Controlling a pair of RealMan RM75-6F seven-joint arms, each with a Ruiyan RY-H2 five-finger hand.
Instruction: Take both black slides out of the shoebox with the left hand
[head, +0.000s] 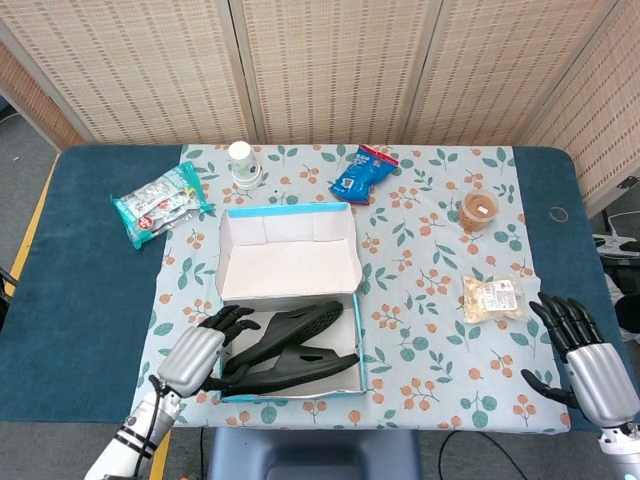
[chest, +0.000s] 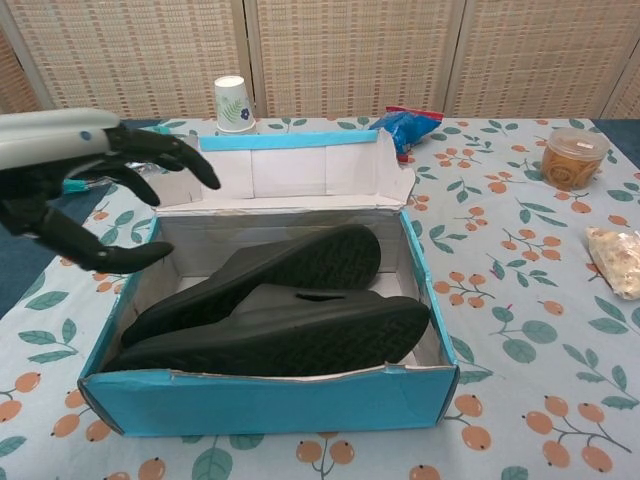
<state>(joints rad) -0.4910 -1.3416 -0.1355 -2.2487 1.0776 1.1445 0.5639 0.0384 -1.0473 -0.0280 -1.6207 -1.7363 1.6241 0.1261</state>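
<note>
Both slides (head: 290, 348) lay inside the shoebox (head: 222, 330), one overlapping the other, on their sides with soles facing the near side, filling most of the tray. In the chest view the upper slide (chest: 270, 275) leaned from the left near corner toward the back right, while the lower slide (chest: 290, 335) sat in front of it along the near wall. Packed that way, the upper one looked like the easier first pick, since its raised edge faced the left side.

The left robot hand (head: 195, 355) hovered at the box's left wall, fingers spread wide and empty, fingertips reaching over the rim toward the slides. In the chest view the left robot hand (chest: 85, 190) hung above the left rim with thumb set apart below the fingers, a posture that seemed meant to straddle a slide's edge. It touched neither slide.

The right robot hand (head: 585, 350) rested off at the worktop's (head: 90, 310) far right edge, fingers apart and holding nothing, well away from the box; the task gave it no part.

The lid (head: 288, 255) stood folded back behind the tray, leaving the opening free from above and from the left. Neither slide was out yet.
</note>
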